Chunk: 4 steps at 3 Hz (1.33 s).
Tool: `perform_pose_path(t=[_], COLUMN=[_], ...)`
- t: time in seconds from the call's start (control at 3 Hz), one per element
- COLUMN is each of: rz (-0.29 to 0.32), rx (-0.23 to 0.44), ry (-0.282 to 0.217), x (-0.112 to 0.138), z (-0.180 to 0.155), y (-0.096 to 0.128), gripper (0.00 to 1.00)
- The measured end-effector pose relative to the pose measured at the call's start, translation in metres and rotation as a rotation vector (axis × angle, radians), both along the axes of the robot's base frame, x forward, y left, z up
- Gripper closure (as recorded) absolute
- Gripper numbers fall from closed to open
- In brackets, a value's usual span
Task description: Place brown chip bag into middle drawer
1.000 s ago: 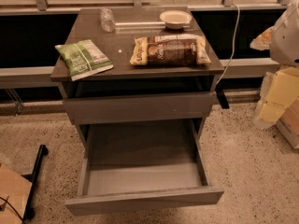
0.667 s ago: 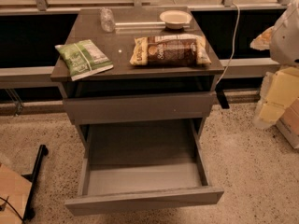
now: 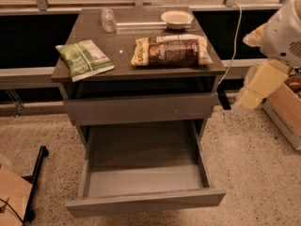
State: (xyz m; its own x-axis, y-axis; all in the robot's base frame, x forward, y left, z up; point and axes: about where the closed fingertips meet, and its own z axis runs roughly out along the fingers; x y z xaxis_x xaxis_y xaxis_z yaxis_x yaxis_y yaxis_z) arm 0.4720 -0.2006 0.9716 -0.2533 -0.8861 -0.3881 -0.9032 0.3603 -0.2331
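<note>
The middle drawer point(image 3: 141, 199) is nearest. It is pulled fully out, with its plain front panel toward the camera and its shallow grey tray exposed. Directly above and behind it, the upper drawer front point(image 3: 141, 108) is closed.

The tool point(image 3: 225, 100) hangs at the end of the cream-coloured arm point(image 3: 263, 81). It is just beside the right side of the desk point(image 3: 127, 55), higher than the desk top. It is well apart from the bag. It is fully open and does not touch the desk.

The brown chip bag point(image 3: 170, 51) lies flat on the right half of the desk top. A green-and-white bag point(image 3: 84, 59) lies at the left front corner. Farther back stand a clear cup point(image 3: 108, 19) and a shallow bowl point(image 3: 177, 19).
</note>
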Motion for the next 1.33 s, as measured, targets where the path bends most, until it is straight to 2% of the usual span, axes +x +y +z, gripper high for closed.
perform_pose_path(t=[0.33, 0.67, 1.0, 1.33], rz=[-0.016, -0.041, -0.039, -0.104], rx=[0.155, 0.294, 0.300, 0.349], ry=[-0.038, -0.077, -0.073, -0.065], x=[0.045, 0.092, 0.094, 0.103], z=[-0.006, -0.008, -0.010, -0.019], y=[0.016, 0.019, 0.021, 0.022], gripper=[0.00, 0.00, 0.00, 0.00])
